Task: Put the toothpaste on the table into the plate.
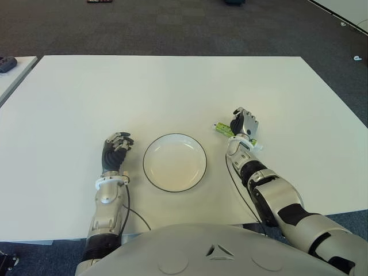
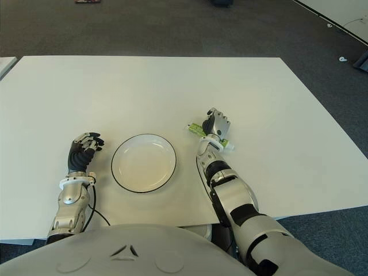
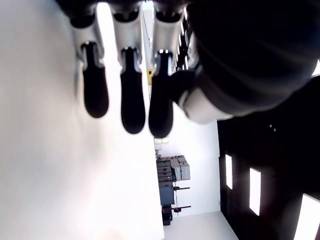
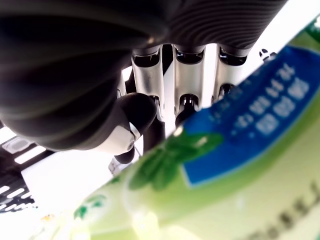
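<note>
My right hand (image 1: 244,124) seems curled over the toothpaste (image 1: 222,129) on the table (image 1: 172,86); the plate (image 1: 150,150) holds nothing, and the left hand (image 1: 117,146) hangs loosely open beside it.

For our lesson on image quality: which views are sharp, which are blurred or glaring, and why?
Both eye views: evenly lit and sharp, soft shadows, the plate and left hand crisp. Right wrist view: the toothpaste sits so near that its print blurs under the right hand. Left wrist view: the table glares white, fingers dark against it.
</note>
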{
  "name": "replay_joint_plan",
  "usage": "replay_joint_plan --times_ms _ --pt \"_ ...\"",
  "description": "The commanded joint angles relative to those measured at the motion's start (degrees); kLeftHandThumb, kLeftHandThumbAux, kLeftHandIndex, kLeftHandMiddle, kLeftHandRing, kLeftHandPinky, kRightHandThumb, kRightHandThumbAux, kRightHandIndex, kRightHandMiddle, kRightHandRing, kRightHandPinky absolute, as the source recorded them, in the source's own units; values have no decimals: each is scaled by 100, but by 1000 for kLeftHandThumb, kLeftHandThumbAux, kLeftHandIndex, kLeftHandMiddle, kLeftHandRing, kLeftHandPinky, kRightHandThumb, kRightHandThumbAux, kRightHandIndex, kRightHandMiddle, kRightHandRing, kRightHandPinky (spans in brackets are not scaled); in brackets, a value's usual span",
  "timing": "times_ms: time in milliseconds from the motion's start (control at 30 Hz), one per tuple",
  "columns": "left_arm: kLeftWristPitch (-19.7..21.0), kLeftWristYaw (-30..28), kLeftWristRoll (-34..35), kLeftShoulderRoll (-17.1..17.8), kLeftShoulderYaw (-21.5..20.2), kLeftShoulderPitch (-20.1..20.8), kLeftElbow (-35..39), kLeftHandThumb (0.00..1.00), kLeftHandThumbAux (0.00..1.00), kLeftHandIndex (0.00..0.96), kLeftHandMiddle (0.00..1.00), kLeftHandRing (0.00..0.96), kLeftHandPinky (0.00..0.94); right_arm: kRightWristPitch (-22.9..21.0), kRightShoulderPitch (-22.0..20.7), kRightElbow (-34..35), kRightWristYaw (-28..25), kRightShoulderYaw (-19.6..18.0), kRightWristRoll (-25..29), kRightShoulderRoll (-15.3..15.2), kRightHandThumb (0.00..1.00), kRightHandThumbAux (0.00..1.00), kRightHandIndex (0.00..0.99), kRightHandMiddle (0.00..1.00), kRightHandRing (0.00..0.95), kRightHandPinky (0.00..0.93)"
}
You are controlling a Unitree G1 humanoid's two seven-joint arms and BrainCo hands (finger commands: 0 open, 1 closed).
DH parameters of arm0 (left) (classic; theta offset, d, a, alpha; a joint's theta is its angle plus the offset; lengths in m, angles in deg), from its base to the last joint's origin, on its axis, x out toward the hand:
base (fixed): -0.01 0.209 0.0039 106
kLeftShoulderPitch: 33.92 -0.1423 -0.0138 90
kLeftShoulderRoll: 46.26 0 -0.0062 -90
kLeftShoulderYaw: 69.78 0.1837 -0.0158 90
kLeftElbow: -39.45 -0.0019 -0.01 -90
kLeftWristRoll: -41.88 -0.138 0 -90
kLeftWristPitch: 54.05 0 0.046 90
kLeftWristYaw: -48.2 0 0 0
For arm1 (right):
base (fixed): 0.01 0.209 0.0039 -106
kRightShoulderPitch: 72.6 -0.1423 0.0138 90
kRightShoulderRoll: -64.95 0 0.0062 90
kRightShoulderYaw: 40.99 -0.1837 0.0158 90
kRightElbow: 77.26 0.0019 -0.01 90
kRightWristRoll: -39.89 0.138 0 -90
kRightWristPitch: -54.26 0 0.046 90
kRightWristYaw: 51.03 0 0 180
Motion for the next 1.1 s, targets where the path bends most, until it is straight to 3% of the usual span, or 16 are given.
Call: replay_joint_plan --times_ms 33,67,100,167,233,300,400,500,600,833,1100 --pt "54 51 -41 0 -25 15 9 700 719 428 536 525 491 171 157 446 -569 105 -60 -283 833 681 431 469 487 501" --pt "49 53 -42 -1 -24 15 7 700 719 428 538 527 491 183 241 773 -950 134 -64 -478 779 694 424 421 430 442" --pt "45 55 -43 -2 -24 16 5 700 719 428 539 529 492 181 313 1036 -1240 153 -66 -623 623 653 348 366 370 377" --pt "51 65 -47 -8 -24 14 13 700 718 428 540 531 493 21 533 2118 -2561 239 -50 -1226 450 604 246 270 272 280" --pt "104 69 -44 -15 -25 7 45 700 718 428 540 532 491 -134 494 2685 -3737 356 -32 -1649 344 568 159 177 178 193" --pt "133 76 -46 -23 -22 -1 72 700 718 428 539 531 488 -213 420 2849 -4356 436 -45 -1828 274 540 85 94 94 113" --pt "107 106 -69 -33 -20 -6 75 700 718 428 539 530 490 -318 216 3000 -5299 641 -162 -2111 255 509 37 40 40 50" --pt "106 95 -63 -29 -17 -7 76 700 718 428 541 531 492 -465 80 3221 -5857 731 -246 -2271 264 471 9 10 10 12" --pt "14 35 -24 -7 -15 -5 34 700 718 428 546 533 497 -838 116 3985 -6535 773 -354 -2543 303 426 3 3 3 4" --pt "28 22 -3 -6 -23 -10 43 701 718 428 545 530 491 -1421 270 5102 -7465 751 -681 -2950 397 330 0 0 0 0" --pt "2 48 -34 -6 -23 -16 36 701 719 428 535 520 484 -1669 337 5655 -8104 823 -1099 -3147 423 235 0 0 0 0"
